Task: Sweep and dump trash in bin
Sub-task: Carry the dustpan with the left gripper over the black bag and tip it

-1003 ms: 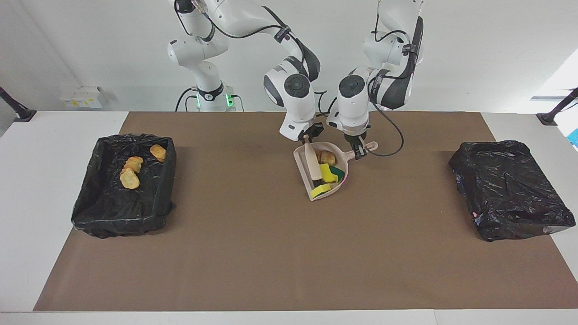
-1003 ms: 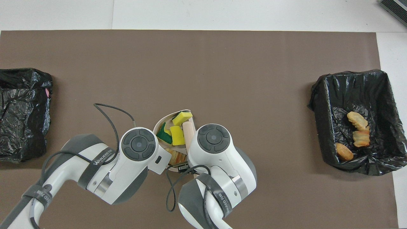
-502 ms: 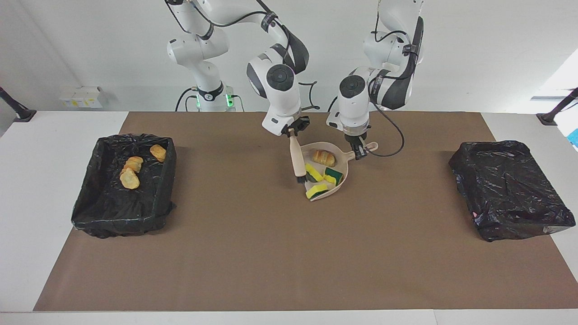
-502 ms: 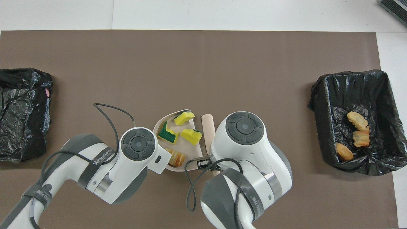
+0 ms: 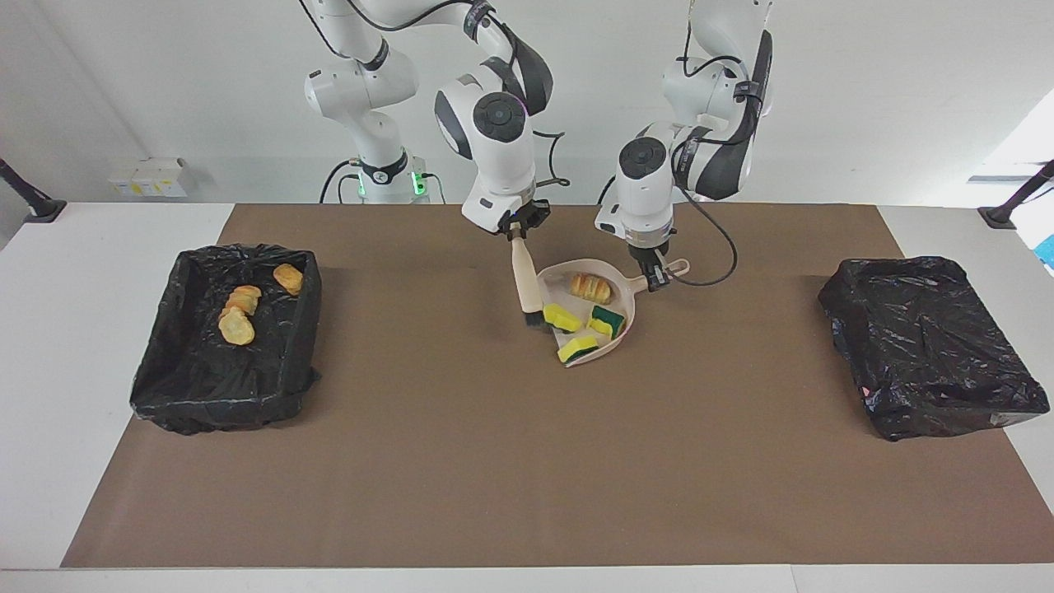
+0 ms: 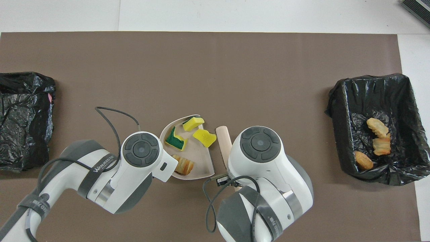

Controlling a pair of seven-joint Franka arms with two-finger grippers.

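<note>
Moved: right gripper has lifted the beige wooden-handled brush out beside the beige plastic dustpan.
Left gripper: clamped on dustpan handle.
Dustpan load: four scraps of trash.

We take the dustpan as our mark; it sits on the mat near the robots. In it we find four scraps: a bread lump at the end nearest the robots, and three sponge chunks farther out, toward its mouth. The brush hangs just beside the dustpan, toward the right arm's end, bristles down by its rim. Well apart from the dustpan toward that same end stands a bin with three more bread lumps in it. Well apart from the dustpan toward the left arm's end sits a second bin.
</note>
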